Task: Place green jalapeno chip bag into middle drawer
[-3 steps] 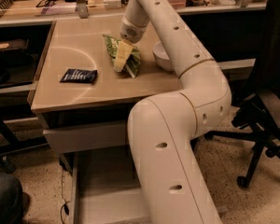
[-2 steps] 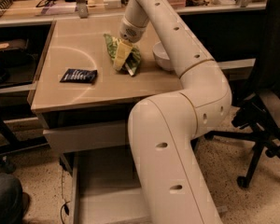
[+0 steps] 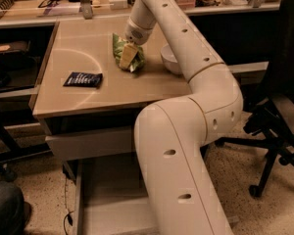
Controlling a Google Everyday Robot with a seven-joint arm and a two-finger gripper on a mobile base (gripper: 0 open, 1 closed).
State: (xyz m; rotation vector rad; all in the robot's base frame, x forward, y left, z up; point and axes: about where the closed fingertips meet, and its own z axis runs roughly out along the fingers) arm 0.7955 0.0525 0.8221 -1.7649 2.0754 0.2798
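Note:
The green jalapeno chip bag (image 3: 118,44) sits crumpled near the back middle of the beige tabletop (image 3: 88,53). My gripper (image 3: 129,56) is down on the middle of the bag, pressed against it, at the end of the white arm that reaches in from the front right. Green foil shows on both sides of the gripper. The middle drawer (image 3: 108,195) stands pulled out below the table, and its broad flat tray is partly hidden by my arm.
A flat dark blue packet (image 3: 83,79) lies on the table's left. A white bowl (image 3: 169,60) sits right of the bag, half behind my arm. A closed drawer front (image 3: 90,143) is under the tabletop. A black office chair (image 3: 279,126) stands at the right.

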